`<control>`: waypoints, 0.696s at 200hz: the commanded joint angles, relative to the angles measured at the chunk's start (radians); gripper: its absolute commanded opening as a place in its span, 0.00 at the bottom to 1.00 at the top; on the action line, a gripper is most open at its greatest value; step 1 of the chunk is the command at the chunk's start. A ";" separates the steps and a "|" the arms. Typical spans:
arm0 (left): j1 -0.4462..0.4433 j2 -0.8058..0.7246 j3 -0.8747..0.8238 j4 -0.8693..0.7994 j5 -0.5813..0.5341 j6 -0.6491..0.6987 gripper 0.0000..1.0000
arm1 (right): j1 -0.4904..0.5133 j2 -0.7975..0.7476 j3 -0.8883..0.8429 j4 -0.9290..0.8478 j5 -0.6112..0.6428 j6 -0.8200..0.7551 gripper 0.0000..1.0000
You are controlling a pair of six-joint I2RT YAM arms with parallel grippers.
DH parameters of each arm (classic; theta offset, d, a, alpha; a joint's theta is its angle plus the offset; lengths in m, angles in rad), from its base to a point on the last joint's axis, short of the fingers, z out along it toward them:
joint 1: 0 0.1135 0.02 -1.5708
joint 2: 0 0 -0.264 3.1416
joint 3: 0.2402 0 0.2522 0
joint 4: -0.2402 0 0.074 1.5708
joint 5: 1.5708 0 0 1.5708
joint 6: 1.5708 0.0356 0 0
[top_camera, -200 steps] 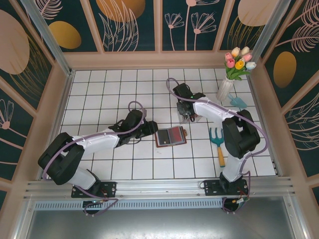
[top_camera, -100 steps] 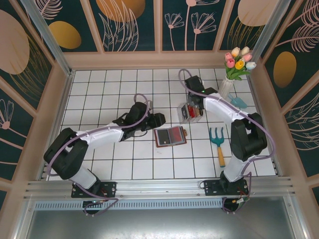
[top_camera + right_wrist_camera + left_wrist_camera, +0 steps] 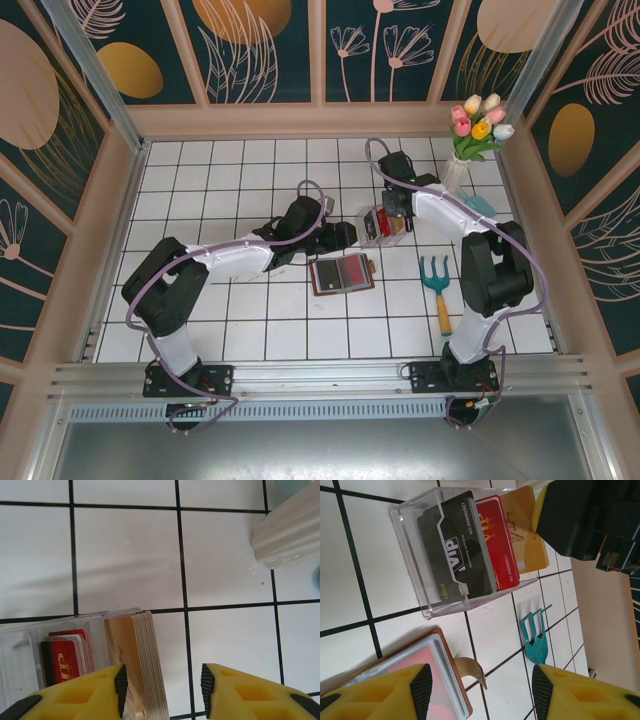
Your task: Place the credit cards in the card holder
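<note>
The left arm stretches low across the white tiled table (image 3: 200, 330) toward the middle. The left gripper (image 3: 346, 236) hangs just left of the clear tray (image 3: 409, 560), its jaws partly spread with nothing between them. In its wrist view the yellow fingers (image 3: 395, 692) frame bare tile and a corner of the card holder (image 3: 342, 273). That holder lies open and flat near the table's centre, just on the near side of the left gripper and apart from the tray. It is brown at the edge, and something reddish shows under a clear sleeve. The credit cards (image 3: 455, 555) stand on edge inside the tray, a black one in front and red ones behind it, with a stack of gold ones at the back. The right gripper (image 3: 397, 207) hovers over the far right end of the tray with its jaws parted too, gripping nothing. In its wrist view the edge of the gold card stack lies beside one of its fingers (image 3: 250, 697), with bare tile across the rest of the gap. Further right, a teal garden fork (image 3: 436, 283) with a wooden handle lies on the tiles. Beyond it, a white vase (image 3: 452, 180) of tulips (image 3: 480, 120) stands upright near the far right corner.
</note>
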 commanded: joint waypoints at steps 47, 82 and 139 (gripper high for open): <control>-0.004 0.010 0.016 0.022 0.015 -0.013 0.58 | 0.004 0.060 -0.013 -0.026 0.054 -0.031 0.46; -0.004 0.014 0.016 0.028 0.023 -0.016 0.58 | 0.009 0.065 -0.007 -0.037 0.074 -0.041 0.47; -0.004 0.015 0.013 0.036 0.030 -0.021 0.58 | 0.009 0.087 -0.005 -0.047 0.021 -0.054 0.48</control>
